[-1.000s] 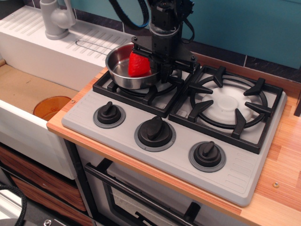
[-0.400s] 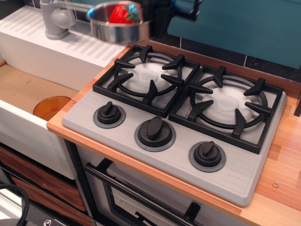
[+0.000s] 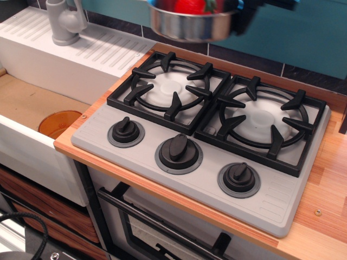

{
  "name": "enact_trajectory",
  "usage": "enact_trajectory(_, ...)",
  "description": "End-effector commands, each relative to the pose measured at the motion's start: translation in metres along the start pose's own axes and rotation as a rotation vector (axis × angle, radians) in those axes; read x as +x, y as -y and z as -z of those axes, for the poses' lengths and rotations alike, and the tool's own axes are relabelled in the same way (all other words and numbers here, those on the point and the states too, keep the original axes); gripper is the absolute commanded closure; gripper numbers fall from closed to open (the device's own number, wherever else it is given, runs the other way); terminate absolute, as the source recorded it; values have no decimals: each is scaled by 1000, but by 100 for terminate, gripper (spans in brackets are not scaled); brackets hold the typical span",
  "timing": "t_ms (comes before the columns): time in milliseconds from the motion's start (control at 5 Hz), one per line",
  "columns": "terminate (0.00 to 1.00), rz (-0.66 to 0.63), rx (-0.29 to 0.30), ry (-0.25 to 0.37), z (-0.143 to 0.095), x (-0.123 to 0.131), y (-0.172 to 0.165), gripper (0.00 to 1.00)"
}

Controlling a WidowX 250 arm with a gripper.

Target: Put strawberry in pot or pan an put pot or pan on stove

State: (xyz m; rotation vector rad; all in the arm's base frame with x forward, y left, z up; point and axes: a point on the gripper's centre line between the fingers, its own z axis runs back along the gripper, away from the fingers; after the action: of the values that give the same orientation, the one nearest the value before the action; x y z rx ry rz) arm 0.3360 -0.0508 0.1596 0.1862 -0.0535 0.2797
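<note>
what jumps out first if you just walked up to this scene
The shiny steel pan hanging in the air at the top edge, above the back of the stove, with the red strawberry sitting inside it. Below it, both black grates are bare. Off to the left, an orange round dish lies down in the sink.

Teal wall [image 3: 303, 38], wooden counter [image 3: 325, 184], white sink [image 3: 32, 141]

Toy kitchen — grey two-burner stove [image 3: 217, 130], white sink [image 3: 32, 135] with faucet [image 3: 64, 21], oven door [image 3: 162, 227] below
</note>
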Motion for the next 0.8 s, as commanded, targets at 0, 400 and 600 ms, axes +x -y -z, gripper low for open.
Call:
enact_trajectory(0,0,-65,-43,103,6,11,42,100)
enact_trajectory(400,0,-102,-77,169,38,13,74,100)
enact_trajectory(600,0,-112,-89,197,49,16,83,100)
